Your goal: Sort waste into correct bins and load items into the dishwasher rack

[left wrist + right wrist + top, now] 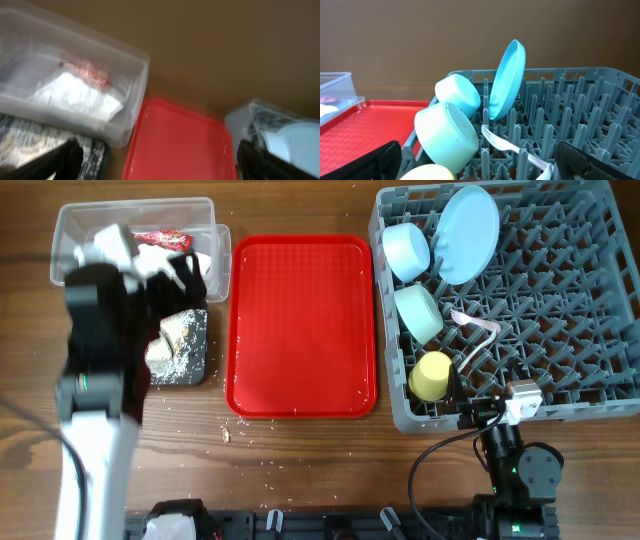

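The clear tub (140,210) holds the red wrapper (163,240) and the white napkin (203,260); both also show in the left wrist view, wrapper (87,70) and napkin (80,95). The black tray (197,368) holds brown food scraps with white crumbs (175,335). My left gripper (185,275) hovers over the two bins, open and empty (155,162). The grey rack (560,300) holds the blue plate (468,232), two bowls (405,250) (418,312), the yellow cup (432,376) and white fork (510,145). My right gripper (510,405) is open and empty at the rack's front edge (482,167).
The flat red tray (300,320) lies between the bins and the rack, with nothing on it. A few white crumbs (228,435) lie on the wooden table in front of it. A black cable (440,450) runs by the right arm's base.
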You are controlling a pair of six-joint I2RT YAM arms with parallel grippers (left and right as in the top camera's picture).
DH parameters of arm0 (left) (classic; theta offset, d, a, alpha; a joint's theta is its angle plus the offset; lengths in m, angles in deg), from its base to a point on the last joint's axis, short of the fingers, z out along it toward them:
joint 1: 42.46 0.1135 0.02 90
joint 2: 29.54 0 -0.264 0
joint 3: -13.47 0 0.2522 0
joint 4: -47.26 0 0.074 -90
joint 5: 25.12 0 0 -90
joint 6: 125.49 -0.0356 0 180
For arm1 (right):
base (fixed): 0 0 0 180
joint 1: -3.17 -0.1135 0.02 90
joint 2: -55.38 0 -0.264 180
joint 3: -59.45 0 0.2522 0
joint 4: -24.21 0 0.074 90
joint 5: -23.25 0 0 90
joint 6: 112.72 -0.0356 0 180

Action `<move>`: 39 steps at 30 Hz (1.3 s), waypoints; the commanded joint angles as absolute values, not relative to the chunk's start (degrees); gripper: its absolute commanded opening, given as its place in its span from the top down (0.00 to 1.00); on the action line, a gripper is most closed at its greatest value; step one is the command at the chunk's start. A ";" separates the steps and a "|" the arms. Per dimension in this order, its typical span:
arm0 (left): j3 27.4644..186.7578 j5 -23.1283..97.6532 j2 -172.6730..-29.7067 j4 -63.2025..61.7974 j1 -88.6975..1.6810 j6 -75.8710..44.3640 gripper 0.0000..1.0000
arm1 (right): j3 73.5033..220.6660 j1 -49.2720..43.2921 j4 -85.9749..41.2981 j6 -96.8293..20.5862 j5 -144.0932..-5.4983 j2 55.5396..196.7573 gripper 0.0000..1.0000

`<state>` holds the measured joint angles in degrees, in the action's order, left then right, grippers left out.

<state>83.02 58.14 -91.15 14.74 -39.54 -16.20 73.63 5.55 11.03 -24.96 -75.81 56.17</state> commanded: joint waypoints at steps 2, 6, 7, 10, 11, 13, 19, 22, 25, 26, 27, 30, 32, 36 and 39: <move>58.24 54.38 -72.52 29.76 -39.17 -21.82 0.00 | 73.50 5.76 11.31 -24.26 -77.15 55.65 0.00; 41.21 54.44 -55.30 35.48 -39.17 -21.80 0.00 | 73.50 5.76 11.31 -24.26 -77.15 55.65 0.00; 38.17 54.49 -51.24 35.48 -39.17 -21.82 0.00 | 73.50 5.76 11.31 -24.24 -77.15 55.65 0.00; 31.44 54.44 -41.51 35.46 -39.08 -21.78 0.00 | 73.50 5.76 11.31 -24.26 -77.17 55.65 0.00; 29.87 54.44 -39.43 35.46 -39.08 -21.75 0.00 | 73.50 5.76 11.31 -24.26 -77.15 55.65 0.00; 27.57 54.44 -36.13 35.11 -39.08 -21.78 0.00 | 73.50 5.76 11.31 -24.29 -77.15 55.65 0.00; 27.57 54.68 -29.68 30.10 -39.08 -21.80 0.00 | 73.50 5.76 11.31 -24.26 -77.15 55.65 0.00; 27.57 54.70 -29.71 30.06 -39.08 -21.78 0.00 | 73.50 5.76 11.31 -24.26 -77.15 55.65 0.00; 27.57 54.70 -29.71 30.06 -39.08 -21.80 0.00 | 73.50 5.76 11.31 -24.26 -77.15 55.65 0.00; 27.57 54.70 -29.71 30.06 -39.08 -21.80 0.00 | 73.50 5.76 11.31 -24.26 -77.15 55.65 0.00; 27.57 54.70 -29.71 30.06 -39.08 -21.80 0.00 | 73.50 5.76 11.31 -24.26 -77.17 55.65 0.00; 27.57 54.70 -29.71 30.06 -39.08 -21.80 0.00 | 73.50 5.76 11.31 -24.29 -77.15 55.65 0.00; 27.57 54.70 -29.71 30.06 -39.08 -21.80 0.00 | 73.50 5.76 11.31 -24.26 -77.15 55.65 0.00; 27.57 54.70 -29.71 30.06 -39.08 -21.80 0.00 | 73.50 5.76 11.31 -24.26 -77.15 55.65 0.00; 27.57 54.70 -29.71 30.06 -39.08 -21.80 0.00 | 73.50 5.76 11.31 -24.29 -77.15 55.65 0.00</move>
<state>27.84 54.97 -30.34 30.30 -39.39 -20.46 73.59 5.55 10.98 -24.94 -76.16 56.11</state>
